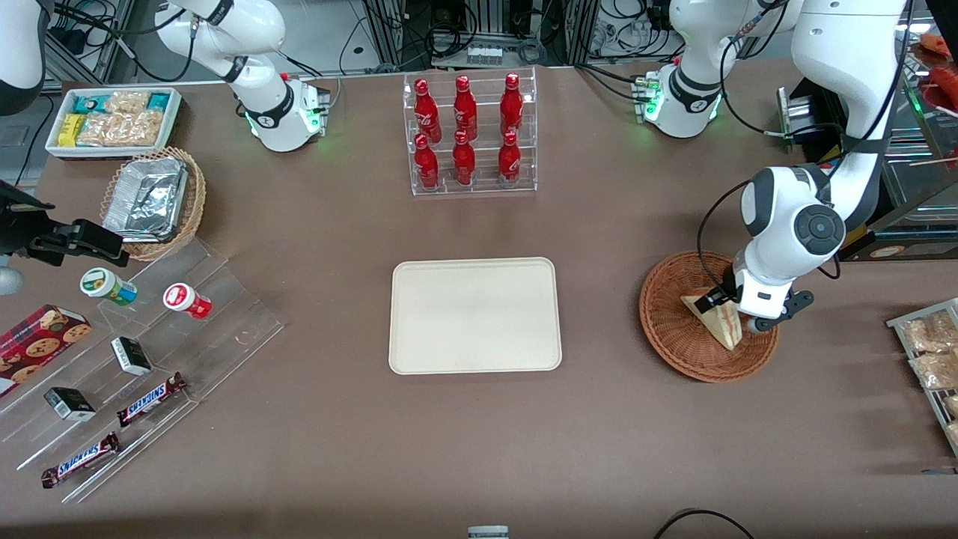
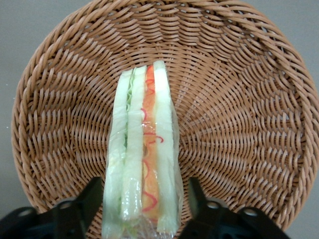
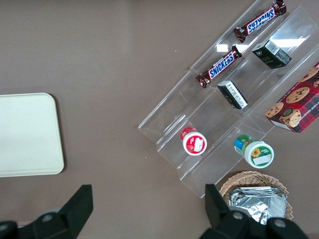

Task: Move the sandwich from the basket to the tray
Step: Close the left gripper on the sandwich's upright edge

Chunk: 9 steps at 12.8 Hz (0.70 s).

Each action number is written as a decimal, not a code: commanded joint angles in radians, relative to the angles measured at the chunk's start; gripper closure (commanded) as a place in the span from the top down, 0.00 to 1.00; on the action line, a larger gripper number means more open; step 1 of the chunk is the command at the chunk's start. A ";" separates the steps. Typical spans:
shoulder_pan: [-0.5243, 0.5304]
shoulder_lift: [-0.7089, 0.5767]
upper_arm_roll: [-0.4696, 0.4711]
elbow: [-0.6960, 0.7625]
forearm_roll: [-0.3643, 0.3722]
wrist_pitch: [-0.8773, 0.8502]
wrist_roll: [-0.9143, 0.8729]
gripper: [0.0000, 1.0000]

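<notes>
The sandwich (image 1: 722, 329) (image 2: 144, 149), a clear-wrapped wedge with red and green filling, stands on edge in the round reddish-brown basket (image 1: 673, 329) (image 2: 239, 99) toward the working arm's end of the table. My left gripper (image 1: 730, 314) (image 2: 144, 199) is lowered into the basket and straddles the wedge. It is open: one black finger sits close against the wrap and a small gap shows at the other. The cream tray (image 1: 475, 314) (image 3: 27, 134) lies flat and bare at the table's middle, beside the basket.
A clear rack of red bottles (image 1: 470, 135) stands farther from the camera than the tray. Toward the parked arm's end are a tan basket of foil containers (image 1: 153, 202), a white snack bin (image 1: 112, 120) and an acrylic snack stand (image 1: 135, 359). Packets (image 1: 932, 352) lie beside the basket.
</notes>
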 commanded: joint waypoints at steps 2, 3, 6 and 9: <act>0.001 -0.007 0.000 0.010 0.015 -0.009 -0.001 0.00; 0.002 -0.013 0.000 0.012 0.016 -0.009 0.002 0.00; -0.001 -0.036 0.002 0.047 0.019 -0.063 0.039 0.00; -0.004 -0.066 -0.003 0.076 0.096 -0.144 0.047 0.00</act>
